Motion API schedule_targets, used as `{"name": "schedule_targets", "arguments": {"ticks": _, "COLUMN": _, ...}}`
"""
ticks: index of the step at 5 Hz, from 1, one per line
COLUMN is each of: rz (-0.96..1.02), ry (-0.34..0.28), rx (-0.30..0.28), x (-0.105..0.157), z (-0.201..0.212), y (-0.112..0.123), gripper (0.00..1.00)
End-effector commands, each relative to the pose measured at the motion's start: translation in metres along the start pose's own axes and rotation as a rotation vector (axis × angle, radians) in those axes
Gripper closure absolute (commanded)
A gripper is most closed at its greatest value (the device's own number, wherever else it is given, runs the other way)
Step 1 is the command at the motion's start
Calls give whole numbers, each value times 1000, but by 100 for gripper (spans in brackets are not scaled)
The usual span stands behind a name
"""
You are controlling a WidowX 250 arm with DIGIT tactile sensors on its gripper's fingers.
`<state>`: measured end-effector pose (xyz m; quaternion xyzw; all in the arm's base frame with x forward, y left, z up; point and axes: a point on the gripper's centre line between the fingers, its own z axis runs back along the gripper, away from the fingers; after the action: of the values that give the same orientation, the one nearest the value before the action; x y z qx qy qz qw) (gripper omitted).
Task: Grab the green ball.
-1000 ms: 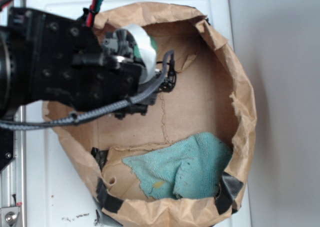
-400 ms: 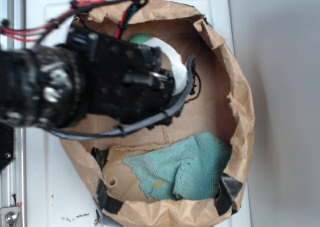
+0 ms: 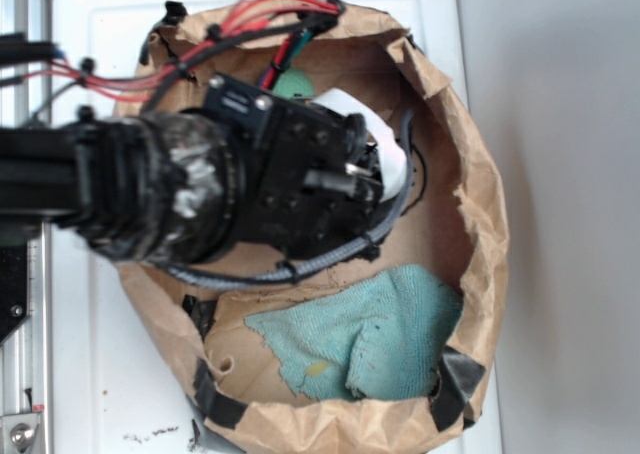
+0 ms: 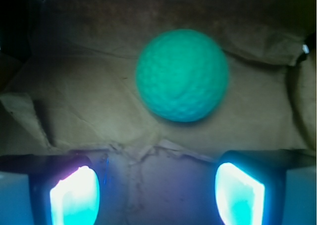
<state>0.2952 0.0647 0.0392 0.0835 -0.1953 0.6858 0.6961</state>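
Green ball (image 4: 182,75): small mint-green sphere with a matte, finely dimpled surface; one ball. In the wrist view it lies in the upper centre of the frame on brown paper, above and between the two fingertips, touching neither. In the exterior view only a green sliver (image 3: 291,81) shows at upper centre, just above the arm.

Gripper (image 4: 157,193): black WidowX gripper, released; its two glowing pads (image 4: 75,195) stand well apart at the lower left and lower right of the wrist view, with bare paper between them and nothing held.

Change from earlier frames: the arm (image 3: 200,189) has shifted rightward across the exterior view, its wrist now near the frame's centre; red cables (image 3: 270,9) now arch over the bag's top rim. The cloth has not moved.

Crumpled brown paper bag (image 3: 485,224): one, opened flat into a shallow basin, patched with black tape at the lower rim.

Flat teal terry cloth (image 3: 365,339): one, frayed, lying in the lower right of the bag, well apart from the ball.

White surface (image 3: 95,374): lies under the bag.
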Motion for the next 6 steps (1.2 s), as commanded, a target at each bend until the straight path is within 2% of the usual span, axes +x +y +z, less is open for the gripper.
{"name": "schedule_targets", "arguments": {"ticks": 1, "rz": 12, "ry": -44, "rx": -27, "x": 10, "z": 11, "y": -7, "gripper": 0}}
{"name": "schedule_targets", "arguments": {"ticks": 3, "rz": -11, "ry": -9, "rx": 19, "x": 31, "z": 28, "y": 7, "gripper": 0}}
{"name": "schedule_targets", "arguments": {"ticks": 4, "rz": 4, "ry": -13, "rx": 10, "x": 42, "z": 25, "y": 10, "gripper": 0}}
{"name": "schedule_targets", "arguments": {"ticks": 6, "rz": 31, "ry": -65, "rx": -16, "x": 50, "z": 0, "y": 13, "gripper": 0}}
